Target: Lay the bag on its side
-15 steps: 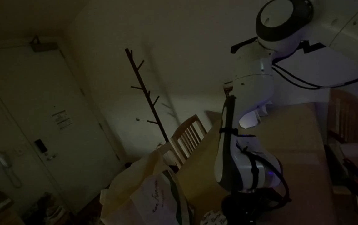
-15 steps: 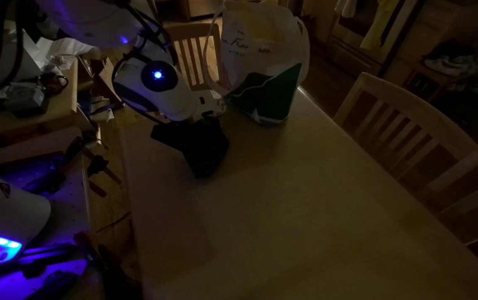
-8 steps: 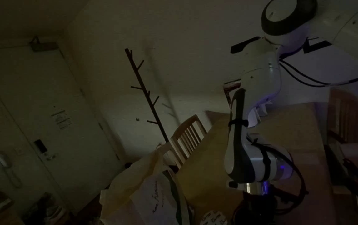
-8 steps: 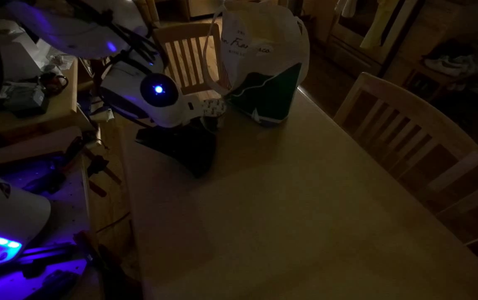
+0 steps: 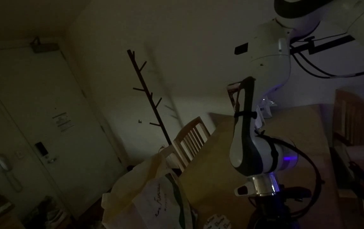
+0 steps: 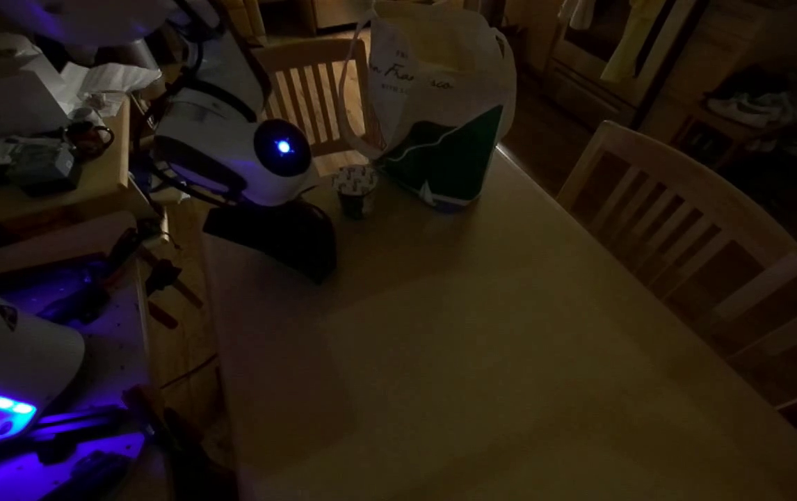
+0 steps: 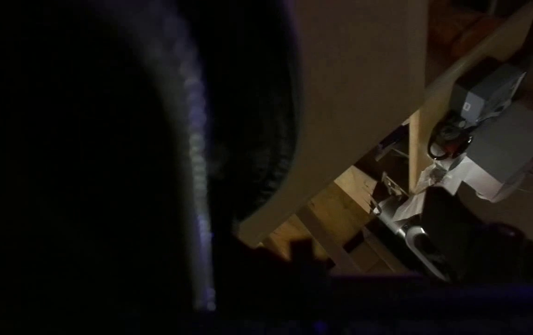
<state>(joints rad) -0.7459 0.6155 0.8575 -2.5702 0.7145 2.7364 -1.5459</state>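
Dim wooden table [image 6: 510, 334]: dark bag [image 6: 294, 243] beneath the wrist [image 6: 224, 153], near one edge; jaws shadowed, whether apart or clamped cannot be told; best eased broad side down, clear of the lidded cup [image 6: 355, 192].

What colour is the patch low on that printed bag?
The patch is green, clearest in an exterior view.

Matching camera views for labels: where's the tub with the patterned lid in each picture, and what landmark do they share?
In an exterior view: tub at the bottom edge, right of centre, cut off by the frame.
In an exterior view: tub in the upper half, just left of the shopping bag.
Wrist view: not visible.
Shared landmark: table, in all three.
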